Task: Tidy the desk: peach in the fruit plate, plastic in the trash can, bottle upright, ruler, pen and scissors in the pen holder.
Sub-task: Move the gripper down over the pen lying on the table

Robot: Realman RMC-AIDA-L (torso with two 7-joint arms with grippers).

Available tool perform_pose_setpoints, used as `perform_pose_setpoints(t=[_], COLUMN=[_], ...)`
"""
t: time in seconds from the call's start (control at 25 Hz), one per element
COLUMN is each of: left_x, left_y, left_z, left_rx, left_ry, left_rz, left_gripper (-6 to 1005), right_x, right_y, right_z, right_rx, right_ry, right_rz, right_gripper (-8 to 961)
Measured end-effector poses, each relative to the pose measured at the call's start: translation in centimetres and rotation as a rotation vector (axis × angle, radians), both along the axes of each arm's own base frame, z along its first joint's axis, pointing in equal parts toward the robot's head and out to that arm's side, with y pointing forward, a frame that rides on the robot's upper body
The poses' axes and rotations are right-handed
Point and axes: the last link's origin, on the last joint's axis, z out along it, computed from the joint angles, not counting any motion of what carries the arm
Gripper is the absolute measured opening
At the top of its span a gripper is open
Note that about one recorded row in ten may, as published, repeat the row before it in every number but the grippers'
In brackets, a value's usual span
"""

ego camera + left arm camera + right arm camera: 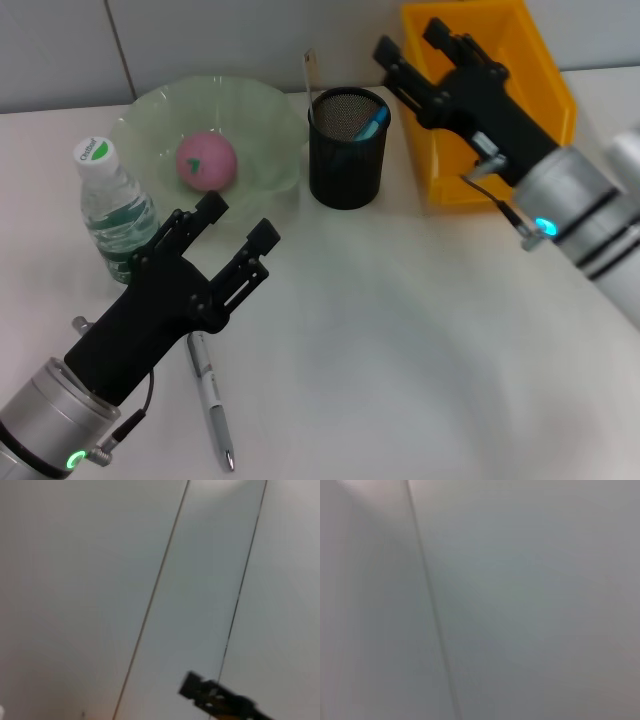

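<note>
A slim silver pen [210,398] lies flat on the white table [400,350] below the left gripper [238,224], fingers apart.

You see two matte-black end effectors, the left end effector [238,220] and right end effector [410,42], each on a silver cylindrical wrist with a glowing green-cyan light and thin cables; black bands ring the right wrist.
</note>
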Motion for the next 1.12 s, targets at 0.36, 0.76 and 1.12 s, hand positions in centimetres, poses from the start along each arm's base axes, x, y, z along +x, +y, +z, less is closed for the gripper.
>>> perform_pose_setpoints(t=[0.36,0.76,1.12], left_x=[-0.8,-0.9,1.8], left_y=[0.3,1.0,2.4], left_z=[0.0,0.7,3.6], left_rx=[0.013,0.050,0.114], left_ry=[0.018,0.082,0.114], left_rz=[0.031,-0.031,-0.313], left_gripper=[732,731,730], right_x=[2.9,6.3,8.0], right_y=[-3.9,-7.7,-9.2], right_z=[3.4,8.7,11.2], right_rx=[-0.282,-0.572,-0.685], right_ry=[0.048,-0.095,-0.144], right_rz=[0.147,0.137,0.079], right_gripper=[747,747,747])
